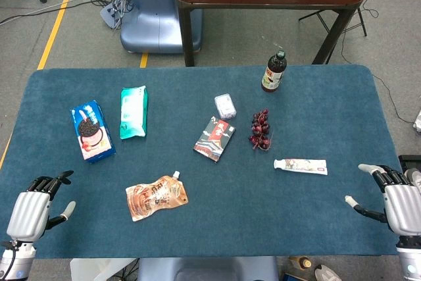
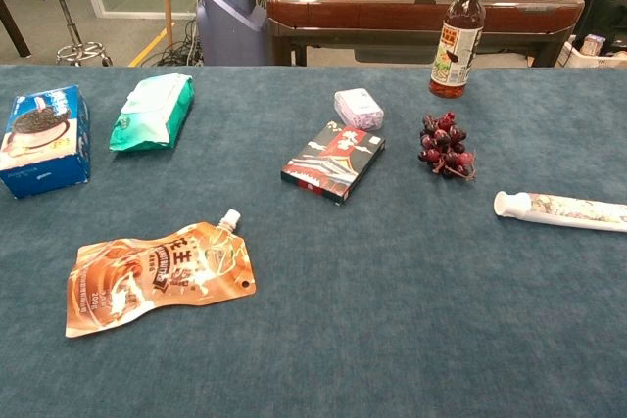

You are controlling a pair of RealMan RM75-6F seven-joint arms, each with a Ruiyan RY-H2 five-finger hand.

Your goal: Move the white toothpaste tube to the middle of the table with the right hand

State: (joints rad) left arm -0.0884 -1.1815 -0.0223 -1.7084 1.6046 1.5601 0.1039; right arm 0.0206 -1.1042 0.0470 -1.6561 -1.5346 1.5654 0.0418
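The white toothpaste tube [image 1: 301, 166] lies flat on the blue table [image 1: 197, 228], right of centre, cap pointing left; in the chest view the tube [image 2: 563, 209] runs off the right edge. My right hand [image 1: 393, 202] hovers at the table's front right corner, open, fingers spread, about a hand's width right of and nearer than the tube. At the front left corner my left hand [image 1: 36, 208] is open and holds nothing. Neither hand shows in the chest view.
Near the tube sit a bunch of dark grapes [image 1: 260, 129], a red-and-black card box [image 1: 214, 139], a small white box [image 1: 225, 105] and a brown bottle [image 1: 274, 72]. Further left are an orange spout pouch [image 1: 156, 197], a green packet [image 1: 133, 111] and a blue cookie box [image 1: 91, 131].
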